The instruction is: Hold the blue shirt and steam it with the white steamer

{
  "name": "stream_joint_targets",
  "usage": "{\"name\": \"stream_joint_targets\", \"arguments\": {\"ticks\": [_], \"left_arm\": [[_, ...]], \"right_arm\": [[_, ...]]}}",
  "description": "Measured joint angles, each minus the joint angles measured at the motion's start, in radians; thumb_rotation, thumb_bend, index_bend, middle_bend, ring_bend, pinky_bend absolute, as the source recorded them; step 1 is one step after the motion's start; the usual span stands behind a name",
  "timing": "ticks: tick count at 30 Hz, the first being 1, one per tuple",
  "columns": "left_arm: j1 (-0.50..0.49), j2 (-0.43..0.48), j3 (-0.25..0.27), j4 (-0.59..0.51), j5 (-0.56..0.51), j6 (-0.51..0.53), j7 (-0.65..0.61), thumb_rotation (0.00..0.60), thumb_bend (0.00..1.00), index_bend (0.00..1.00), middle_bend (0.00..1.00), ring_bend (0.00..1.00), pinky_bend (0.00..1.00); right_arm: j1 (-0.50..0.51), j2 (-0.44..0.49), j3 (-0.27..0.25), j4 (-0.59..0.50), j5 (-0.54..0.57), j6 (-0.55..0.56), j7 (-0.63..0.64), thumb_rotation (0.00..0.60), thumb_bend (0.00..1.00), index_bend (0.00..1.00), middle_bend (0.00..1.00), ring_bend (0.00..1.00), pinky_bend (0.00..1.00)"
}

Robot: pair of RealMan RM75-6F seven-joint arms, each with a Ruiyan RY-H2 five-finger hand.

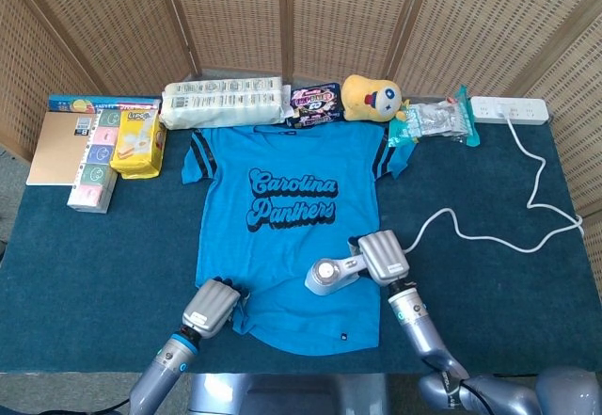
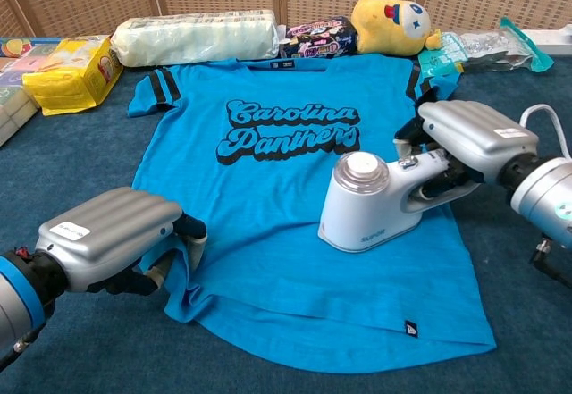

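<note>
Two hands are on the job, and I place everything against the blue shirt (image 2: 295, 215), which lies flat on the dark blue table (image 1: 94, 264), collar away from me.

At the shirt's lower left hem my left hand (image 2: 107, 242) has its fingers curled tight onto a bunch of cloth, which puckers there. I judge the fabric thin, soft and limp: it will slide and wrinkle if pulled, so the hem corner is the right hold, with light tension only.

Across the chest I read "Carolina Panthers" in dark script. A small dark tag (image 2: 409, 328) sits at the lower right hem; its mark is too small to read.

On the shirt's lower right area stands the white steamer (image 2: 371, 202), base resting on the cloth. My right hand (image 2: 469, 139) is wrapped around its handle. The steamer looks rigid, smooth plastic and probably fairly heavy, so the handle is the place to grip. Lettering low on its body reads "SUPOR".

Its white cord (image 1: 470, 231) trails off the shirt's right side toward a power strip (image 1: 510, 108) beyond the right sleeve.
</note>
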Motion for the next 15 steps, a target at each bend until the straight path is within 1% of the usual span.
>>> {"name": "stream_joint_targets", "arguments": {"ticks": [10, 15], "left_arm": [[0.001, 0.001, 0.000, -0.004, -0.001, 0.002, 0.006, 0.600, 0.65, 0.52, 0.54, 0.48, 0.49], [0.001, 0.001, 0.000, -0.003, -0.002, -0.001, 0.006, 0.600, 0.65, 0.52, 0.54, 0.48, 0.49]], "right_arm": [[-0.011, 0.040, 0.040, 0.028, 0.015, 0.017, 0.011, 0.600, 0.36, 0.74, 0.70, 0.73, 0.66], [-0.018, 0.058, 0.088, 0.041, 0.064, 0.015, 0.032, 0.600, 0.36, 0.74, 0.70, 0.73, 0.66]]}}
